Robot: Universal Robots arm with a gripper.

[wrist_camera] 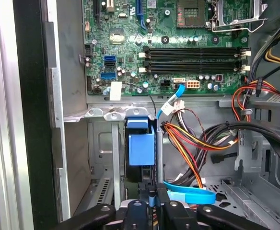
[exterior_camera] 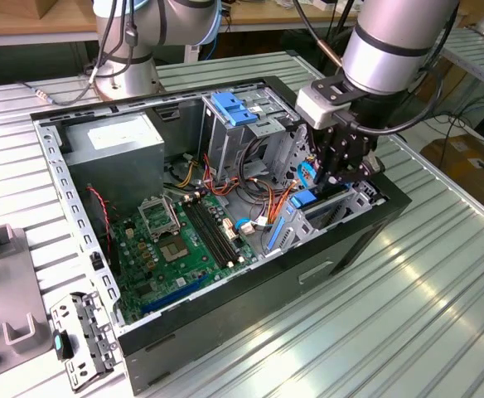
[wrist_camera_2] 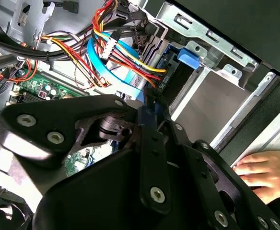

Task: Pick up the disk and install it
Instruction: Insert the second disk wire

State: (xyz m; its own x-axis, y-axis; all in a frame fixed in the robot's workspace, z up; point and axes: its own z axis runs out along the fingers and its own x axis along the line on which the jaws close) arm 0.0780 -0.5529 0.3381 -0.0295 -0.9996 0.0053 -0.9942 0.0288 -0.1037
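jaws shut near the disk [wrist_camera: 141, 148] inside bay, hand [wrist_camera_2: 264, 175] in second wrist view

A bright blue disk [wrist_camera: 141, 146] is showing beside a green motherboard [exterior_camera: 171, 240], among orange and yellow wires [wrist_camera_2: 112, 45].

Pincer [exterior_camera: 339, 176] above disk [exterior_camera: 310, 201] inside open computer case [exterior_camera: 225, 307].

An open computer case [exterior_camera: 225, 274] sat on the ribbed metal desk [exterior_camera: 408, 282]. Its green motherboard [exterior_camera: 184, 240] lay well apart from the fingers, orange and yellow cables [exterior_camera: 263, 195] near them, a grey power supply [exterior_camera: 113, 149] far beyond.
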